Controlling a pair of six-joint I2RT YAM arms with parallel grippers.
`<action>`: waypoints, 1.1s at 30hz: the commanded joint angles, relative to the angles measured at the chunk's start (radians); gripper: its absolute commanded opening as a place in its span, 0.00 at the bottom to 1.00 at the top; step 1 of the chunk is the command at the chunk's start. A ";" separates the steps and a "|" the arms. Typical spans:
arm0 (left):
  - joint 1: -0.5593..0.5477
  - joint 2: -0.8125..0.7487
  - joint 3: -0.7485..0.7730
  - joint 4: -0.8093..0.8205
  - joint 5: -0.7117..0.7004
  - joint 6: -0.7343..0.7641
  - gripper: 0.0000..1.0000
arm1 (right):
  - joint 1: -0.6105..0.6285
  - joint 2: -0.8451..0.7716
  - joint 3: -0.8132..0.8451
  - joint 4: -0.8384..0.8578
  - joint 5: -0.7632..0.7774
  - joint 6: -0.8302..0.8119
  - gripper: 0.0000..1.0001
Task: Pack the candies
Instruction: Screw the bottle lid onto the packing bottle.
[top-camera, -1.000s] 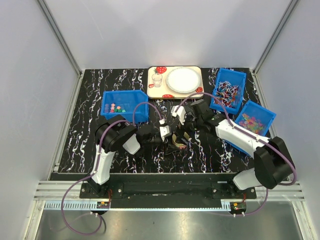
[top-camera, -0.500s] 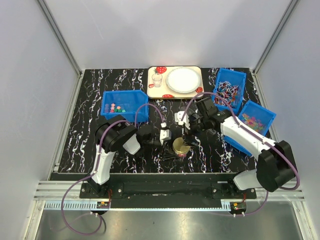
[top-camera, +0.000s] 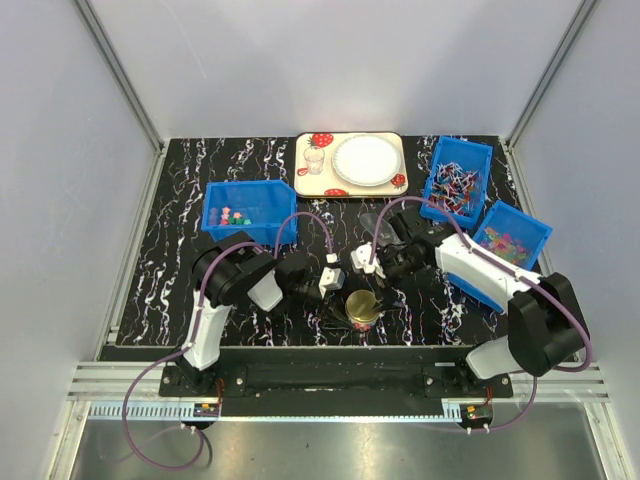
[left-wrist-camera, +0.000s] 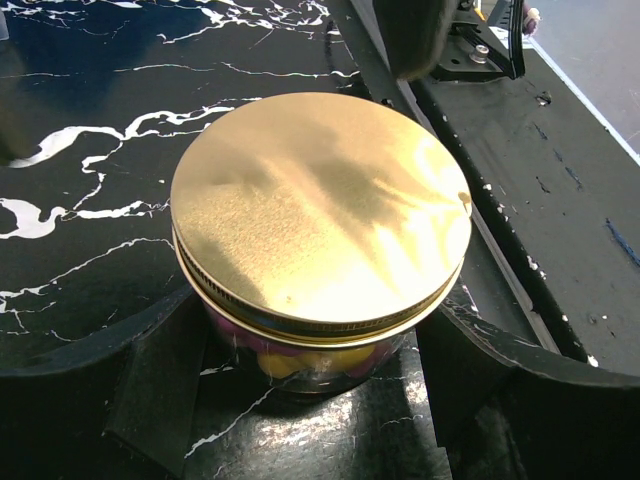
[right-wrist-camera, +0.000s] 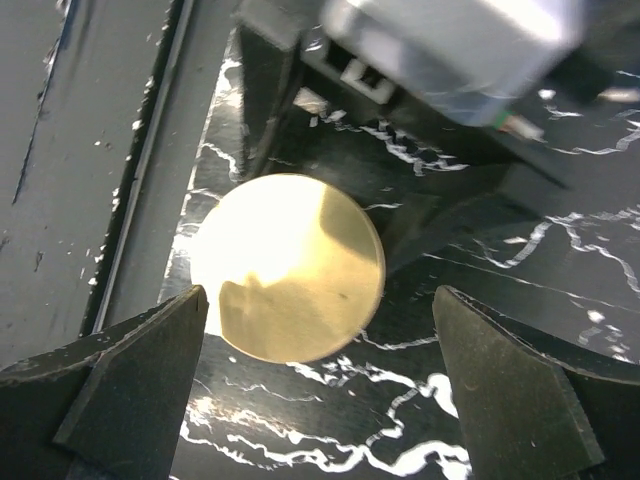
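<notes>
We see the left arm stretched out low, and the left claw (left-wrist-camera: 315, 390) hugs the jar (left-wrist-camera: 300, 358) on both sides. The right arm bends down over the jar, and the right claw (right-wrist-camera: 318, 350) hangs wide open above its gold lid (left-wrist-camera: 320, 210). The candies (left-wrist-camera: 272, 358) sit inside the jar.

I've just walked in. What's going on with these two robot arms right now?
The arms are working at a jar of candies near the table's front edge. Its gold lid is on, with pink and yellow candies showing beneath it. The left gripper is closed on the jar's sides. The right gripper hovers open above the lid, holding nothing. A few candies lie in the blue bin at the left.
</notes>
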 joint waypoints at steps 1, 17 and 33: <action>-0.002 -0.014 0.005 0.384 0.031 0.017 0.71 | 0.036 -0.029 -0.050 0.029 0.001 -0.030 1.00; 0.004 -0.017 0.012 0.384 0.014 -0.005 0.71 | 0.088 0.012 -0.069 0.098 0.075 0.019 1.00; 0.004 -0.014 0.011 0.385 -0.058 0.005 0.70 | 0.104 0.039 -0.034 0.125 0.135 0.117 0.86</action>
